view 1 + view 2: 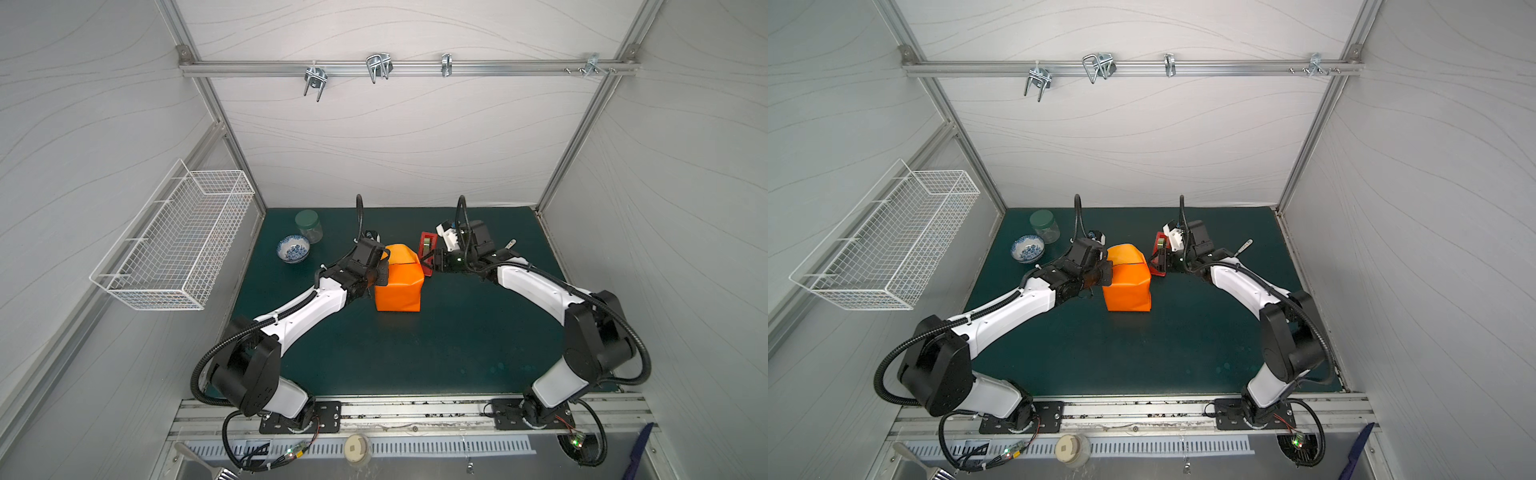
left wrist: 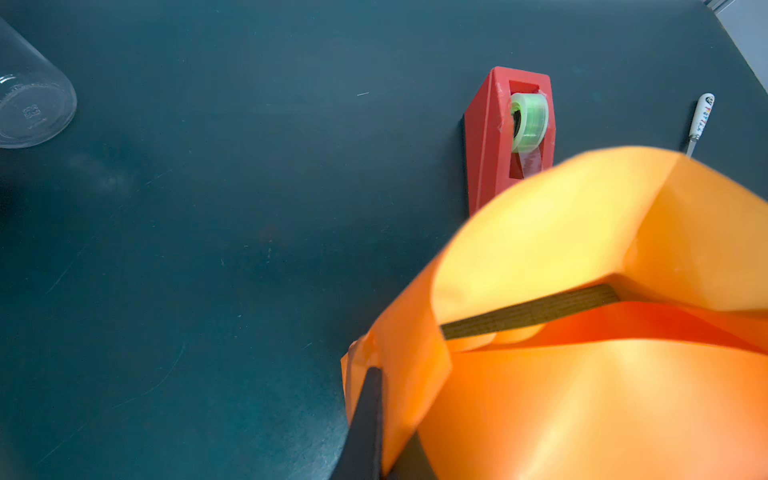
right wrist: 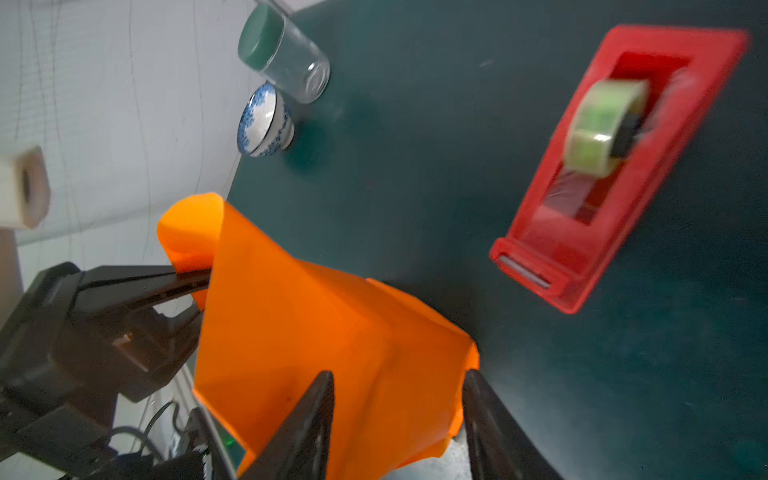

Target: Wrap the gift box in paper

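Observation:
The orange paper [image 1: 399, 286] [image 1: 1127, 289] is folded up around the gift box in the middle of the green mat. Of the gift box only a narrow dark ribbed strip [image 2: 532, 311] shows, in the gap between two flaps. My left gripper [image 1: 382, 268] [image 2: 390, 399] is shut on a flap of the paper [image 2: 582, 407] at the parcel's left side. It also appears in the right wrist view as the left gripper [image 3: 199, 286]. My right gripper [image 1: 428, 264] [image 3: 399, 374] is at the parcel's right corner, open. Its fingers stand apart with the paper [image 3: 299, 332] between them.
A red tape dispenser [image 1: 428, 245] [image 2: 490, 137] [image 3: 615, 166] stands just behind my right gripper. A green-lidded jar [image 1: 308, 225] and a blue-patterned bowl [image 1: 293, 248] sit at the back left. A white-handled tool [image 1: 510, 243] lies at the right. A wire basket [image 1: 174, 241] hangs on the left wall.

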`<control>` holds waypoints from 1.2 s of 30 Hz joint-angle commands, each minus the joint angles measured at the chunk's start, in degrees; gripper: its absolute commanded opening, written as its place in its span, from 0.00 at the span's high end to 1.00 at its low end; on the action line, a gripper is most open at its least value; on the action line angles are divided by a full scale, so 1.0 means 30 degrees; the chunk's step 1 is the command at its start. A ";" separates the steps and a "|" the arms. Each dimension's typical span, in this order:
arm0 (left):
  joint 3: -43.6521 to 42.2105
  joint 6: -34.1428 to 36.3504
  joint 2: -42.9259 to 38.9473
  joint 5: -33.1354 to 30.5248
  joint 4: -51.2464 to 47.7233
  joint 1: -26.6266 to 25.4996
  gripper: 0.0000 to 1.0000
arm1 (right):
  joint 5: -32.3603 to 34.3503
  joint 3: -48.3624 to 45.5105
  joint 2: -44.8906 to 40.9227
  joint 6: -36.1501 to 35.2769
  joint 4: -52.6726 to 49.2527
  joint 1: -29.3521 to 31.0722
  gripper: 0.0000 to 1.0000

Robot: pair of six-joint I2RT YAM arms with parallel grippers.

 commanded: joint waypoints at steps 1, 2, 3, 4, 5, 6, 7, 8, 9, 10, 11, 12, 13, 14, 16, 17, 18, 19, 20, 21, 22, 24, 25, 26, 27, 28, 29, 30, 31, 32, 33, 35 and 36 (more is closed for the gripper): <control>-0.0090 -0.0117 -0.0435 0.0078 0.0320 -0.0045 1.00 | 0.0712 -0.1483 -0.2622 -0.1129 0.0494 0.0177 0.44; -0.0090 -0.0131 -0.0435 0.0101 0.0340 -0.0059 1.00 | 0.0743 -0.2113 -0.3022 -0.1159 0.0955 0.0318 0.42; -0.0090 -0.0135 -0.0438 0.0099 0.0367 -0.0058 1.00 | 0.0935 -0.2591 -0.3393 -0.1357 0.1334 0.0589 0.41; -0.0090 -0.0136 -0.0405 0.0117 0.0379 -0.0041 1.00 | 0.1326 -0.2951 -0.3595 -0.1650 0.1616 0.0968 0.39; -0.0090 -0.0156 -0.0394 0.0131 0.0408 -0.0041 1.00 | 0.1664 -0.3113 -0.3624 -0.1937 0.1774 0.1319 0.38; -0.0090 -0.0151 -0.0376 0.0143 0.0410 -0.0046 1.00 | 0.1837 -0.3157 -0.3514 -0.2269 0.1881 0.1684 0.37; -0.0061 -0.0137 -0.0345 0.0135 0.0355 -0.0056 1.00 | 0.1872 -0.2949 -0.3314 -0.2484 0.1884 0.1977 0.37; -0.0065 -0.0138 -0.0346 0.0150 0.0333 -0.0059 1.00 | 0.2022 -0.2782 -0.3065 -0.2638 0.1884 0.2195 0.38; -0.0072 -0.0132 -0.0350 0.0139 0.0348 -0.0054 1.00 | 0.2315 -0.2567 -0.2780 -0.2764 0.1964 0.2381 0.40; -0.0061 -0.0132 -0.0366 0.0132 0.0319 -0.0043 1.00 | 0.2604 -0.2306 -0.2464 -0.2907 0.2049 0.2529 0.44; -0.0063 -0.0132 -0.0375 0.0132 0.0320 -0.0037 1.00 | 0.2853 -0.2006 -0.2134 -0.3068 0.1968 0.2599 0.48; -0.0089 -0.0143 -0.0405 0.0110 0.0308 -0.0058 1.00 | 0.3195 -0.1698 -0.1768 -0.3310 0.1838 0.2727 0.54; -0.0090 -0.0134 -0.0433 0.0101 0.0326 -0.0052 1.00 | 0.3629 -0.1411 -0.1413 -0.3594 0.1727 0.2867 0.60; -0.0090 -0.0132 -0.0449 0.0122 0.0321 -0.0038 1.00 | 0.3983 -0.1201 -0.1140 -0.3866 0.1590 0.2995 0.64; -0.0074 -0.0103 -0.0434 0.0137 0.0320 -0.0041 1.00 | 0.5250 -0.0866 -0.0703 -0.4501 0.1343 0.3435 0.73; -0.0081 -0.0083 -0.0434 0.0138 0.0319 -0.0050 1.00 | 0.5966 -0.0786 -0.0614 -0.4830 0.1326 0.3690 0.76; -0.0067 -0.0045 -0.0436 0.0186 0.0298 -0.0059 1.00 | 0.6813 -0.0761 -0.0573 -0.5294 0.1327 0.3995 0.79; -0.0057 -0.0015 -0.0463 0.0194 0.0277 -0.0047 1.00 | 0.7547 -0.0697 -0.0481 -0.5760 0.1312 0.4258 0.82; -0.0076 0.0013 -0.0463 0.0204 0.0291 -0.0055 1.00 | 0.8144 -0.0628 -0.0355 -0.6146 0.1299 0.4496 0.84; -0.0090 0.0014 -0.0492 0.0226 0.0277 -0.0043 1.00 | 0.8763 -0.0537 -0.0168 -0.6485 0.1208 0.4708 0.85; -0.0091 0.0014 -0.0518 0.0220 0.0291 -0.0056 1.00 | 0.9303 -0.0498 0.0022 -0.6716 0.1155 0.4876 0.87; -0.0152 0.0044 -0.0566 0.0219 0.0280 -0.0034 1.00 | 1.0279 -0.0520 0.0328 -0.7200 0.1149 0.5209 0.90; -0.0152 0.0044 -0.0581 0.0248 0.0316 -0.0050 1.00 | 1.0889 -0.0545 0.0452 -0.7383 0.1173 0.5406 0.91; -0.0192 0.0072 -0.0603 0.0271 0.0306 -0.0055 1.00 | 1.1302 -0.0592 0.0561 -0.7633 0.1259 0.5617 0.91; -0.0218 0.0058 -0.0612 0.0270 0.0319 -0.0056 1.00 | 1.1800 -0.0608 0.0655 -0.7873 0.1291 0.5857 0.92; -0.0272 0.0073 -0.0637 0.0265 0.0362 -0.0059 1.00 | 1.2318 -0.0630 0.0731 -0.8105 0.1313 0.6124 0.93; -0.0293 0.0058 -0.0642 0.0278 0.0397 -0.0043 1.00 | 1.2715 -0.0659 0.0763 -0.8315 0.1426 0.6330 0.93; -0.0323 0.0045 -0.0639 0.0278 0.0423 -0.0059 1.00 | 1.3036 -0.0644 0.0798 -0.8564 0.1461 0.6533 0.93; -0.0325 0.0042 -0.0615 0.0278 0.0437 -0.0044 1.00 | 1.3330 -0.0615 0.0848 -0.8714 0.1433 0.6696 0.93; -0.0354 0.0044 -0.0611 0.0267 0.0425 -0.0049 1.00 | 1.3728 -0.0553 0.0891 -0.8794 0.1408 0.6809 0.92; -0.0377 0.0038 -0.0626 0.0270 0.0409 -0.0057 1.00 | 1.3871 -0.0521 0.0851 -0.8839 0.1371 0.6827 0.90; -0.0440 0.0014 -0.0610 0.0278 0.0436 -0.0054 1.00 | 1.3888 -0.0545 0.0735 -0.8911 0.1384 0.6827 0.87; -0.0478 0.0006 -0.0637 0.0252 0.0434 -0.0039 1.00 | 1.3883 -0.0593 0.0668 -0.8888 0.1384 0.6827 0.87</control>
